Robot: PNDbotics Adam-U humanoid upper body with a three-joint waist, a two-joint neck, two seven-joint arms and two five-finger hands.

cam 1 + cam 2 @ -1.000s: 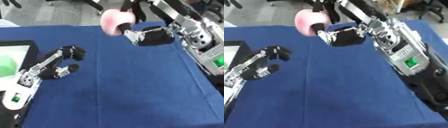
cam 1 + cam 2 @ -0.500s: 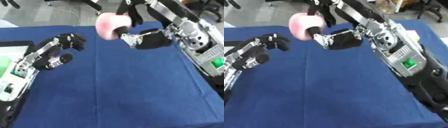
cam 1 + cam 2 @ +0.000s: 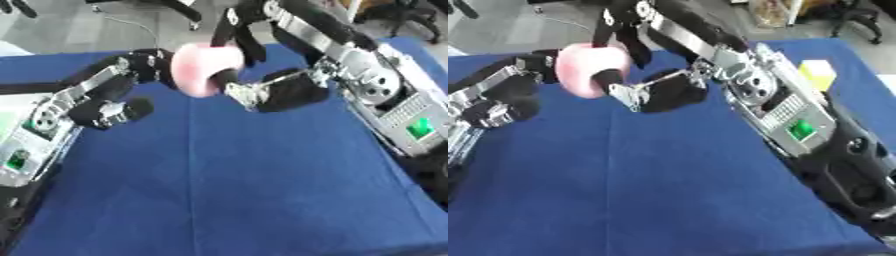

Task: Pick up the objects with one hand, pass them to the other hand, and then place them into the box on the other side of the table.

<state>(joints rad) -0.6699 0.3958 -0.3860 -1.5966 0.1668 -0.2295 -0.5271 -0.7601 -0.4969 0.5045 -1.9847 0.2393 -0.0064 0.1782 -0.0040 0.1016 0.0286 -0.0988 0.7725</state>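
The right hand [image 3: 262, 87] holds a pink round object [image 3: 205, 67] with curled fingers, above the far part of the blue table [image 3: 245, 190]. The left hand [image 3: 118, 95] is just left of the pink object, its fingers half curled near it, holding nothing. A yellow block [image 3: 817, 72] lies on the table, well to the right of the pink object.

Matt blue cloth on the table [image 3: 245, 190] — soft-looking, matt pink object [image 3: 203, 67].

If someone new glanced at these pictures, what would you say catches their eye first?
The pink rounded object stands out, held in the air above the far part of the blue table by the right hand, whose fingers curl round it. The left hand reaches in from the left, right beside it. A small yellow block sits at the table's far right.
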